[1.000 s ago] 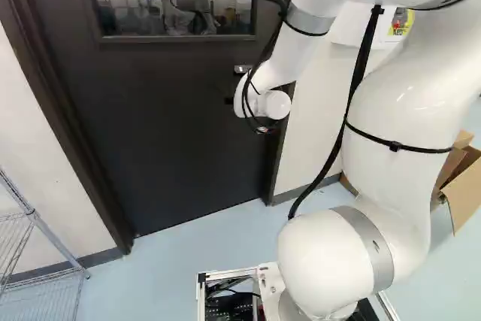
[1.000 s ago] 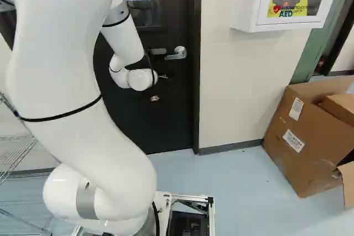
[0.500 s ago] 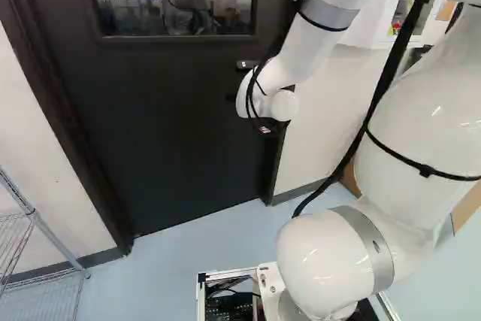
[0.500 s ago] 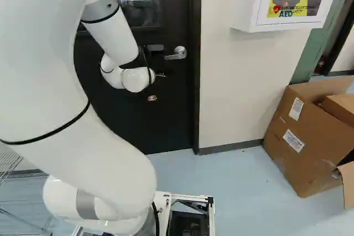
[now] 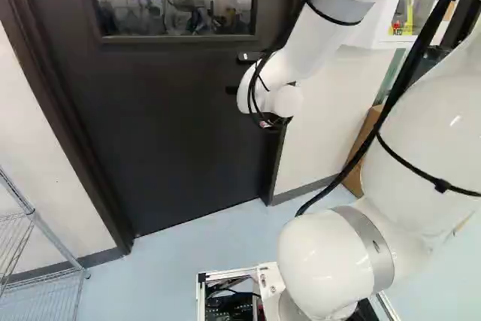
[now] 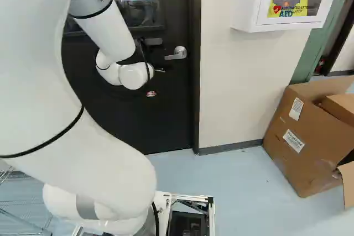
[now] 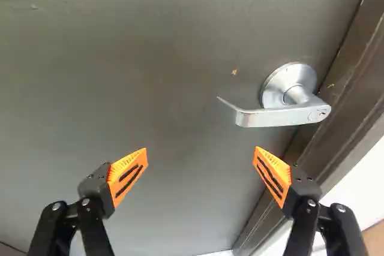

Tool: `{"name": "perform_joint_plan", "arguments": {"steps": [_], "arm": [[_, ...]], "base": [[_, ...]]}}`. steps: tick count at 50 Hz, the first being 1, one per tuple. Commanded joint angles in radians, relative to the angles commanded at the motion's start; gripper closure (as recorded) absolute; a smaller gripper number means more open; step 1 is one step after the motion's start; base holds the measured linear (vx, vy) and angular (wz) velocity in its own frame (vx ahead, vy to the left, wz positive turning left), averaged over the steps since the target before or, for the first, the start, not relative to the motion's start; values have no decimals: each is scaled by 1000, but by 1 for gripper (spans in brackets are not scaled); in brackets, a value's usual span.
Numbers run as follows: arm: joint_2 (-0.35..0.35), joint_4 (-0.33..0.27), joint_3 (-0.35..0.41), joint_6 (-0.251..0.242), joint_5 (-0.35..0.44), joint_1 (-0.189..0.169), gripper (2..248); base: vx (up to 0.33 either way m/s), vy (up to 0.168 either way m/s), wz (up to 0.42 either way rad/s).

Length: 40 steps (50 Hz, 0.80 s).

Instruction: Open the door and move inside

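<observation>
The lever handle (image 7: 282, 116) sits on the shut door (image 5: 173, 125), ahead of my gripper (image 7: 201, 154), offset toward the door frame (image 7: 354, 82). The fingers stand wide apart, empty. The arm (image 6: 105, 26) has backed off slightly; I judge realignment is required. The frame limits sideways travel; the door stands ahead.

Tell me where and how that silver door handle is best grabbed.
Probably by the bar of the door handle, near its free end, coming straight at the door, one finger above, one below. The bar runs roughly level and stands off the door, clear of the round plate. The open gripper has its fingers spread along the bar's direction, so it likely needs a quarter turn first.
</observation>
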Motion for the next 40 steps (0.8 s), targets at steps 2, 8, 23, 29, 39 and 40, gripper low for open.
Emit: {"name": "perform_joint_plan", "arguments": {"steps": [2, 8, 23, 29, 39, 40], "arm": [[4, 0, -1, 0, 0, 0, 3], [16, 0, -3, 0, 0, 0, 3], [46, 0, -10, 0, 0, 0, 3], [56, 0, -13, 0, 0, 0, 3], [74, 0, -19, 0, 0, 0, 3], [76, 0, -20, 0, 0, 0, 3]], "base": [[0, 0, 0], [0, 0, 0], [0, 0, 0], [0, 0, 0], [0, 0, 0], [0, 0, 0]]}}
